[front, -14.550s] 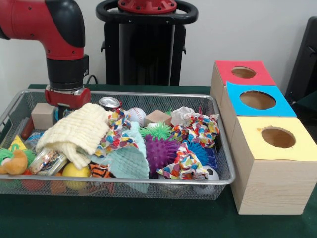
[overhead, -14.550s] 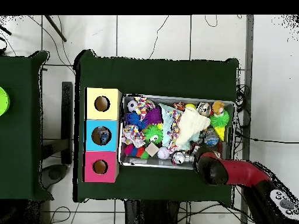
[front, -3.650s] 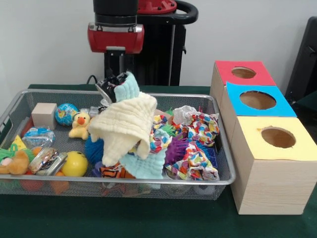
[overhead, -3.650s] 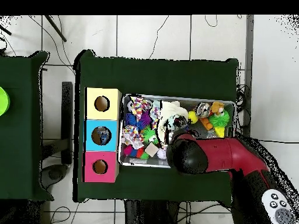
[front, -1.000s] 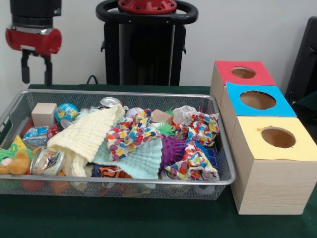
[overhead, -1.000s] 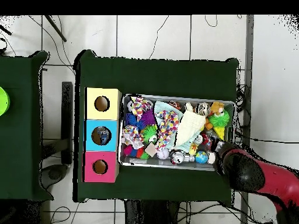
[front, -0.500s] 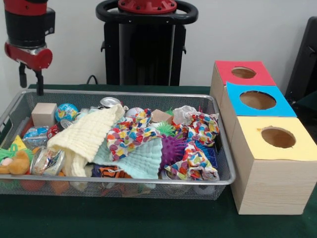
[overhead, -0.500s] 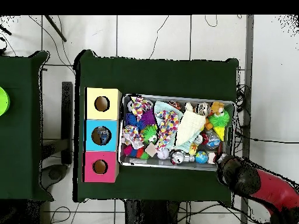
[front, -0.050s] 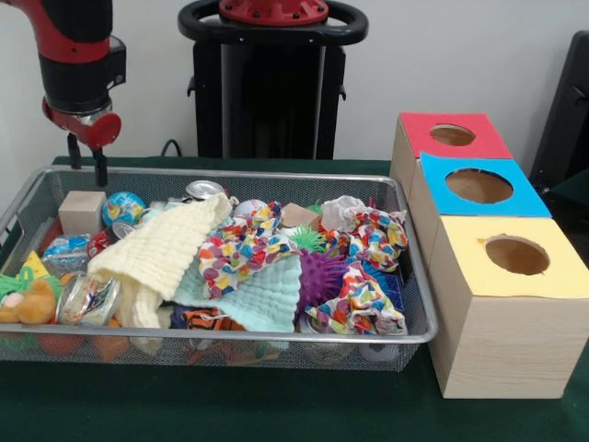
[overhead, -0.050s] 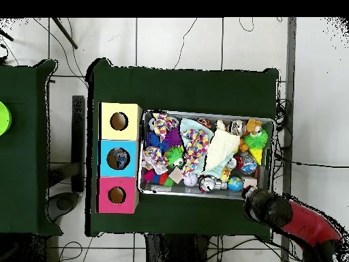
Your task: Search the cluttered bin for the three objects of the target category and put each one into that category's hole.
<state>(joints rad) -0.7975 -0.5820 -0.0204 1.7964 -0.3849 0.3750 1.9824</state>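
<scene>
Since a second ago the arm has swung slightly toward the bin's middle and dropped lower; the bin's contents lie unchanged.

Front view: the gripper [front, -0.050s: 86, 158] hangs above the wire bin's [front, -0.050s: 419, 304] far left corner, tilted, its two thin fingers a little apart and holding nothing. Just below it sit a wooden block [front, -0.050s: 81, 213] and a globe ball [front, -0.050s: 121, 208]. A cream cloth [front, -0.050s: 164, 250], patterned cloth [front, -0.050s: 241, 250] and purple spiky ball [front, -0.050s: 322, 273] crowd the middle. Red box [front, -0.050s: 450, 136], blue box [front, -0.050s: 479, 187] and yellow box [front, -0.050s: 513, 258] stand beside the bin. No writing is readable.

Overhead view: the red arm [overhead, -0.050s: 294, 218] ends just outside the bin's [overhead, -0.050s: 141, 155] corner nearest the base, well apart from the boxes.
</scene>
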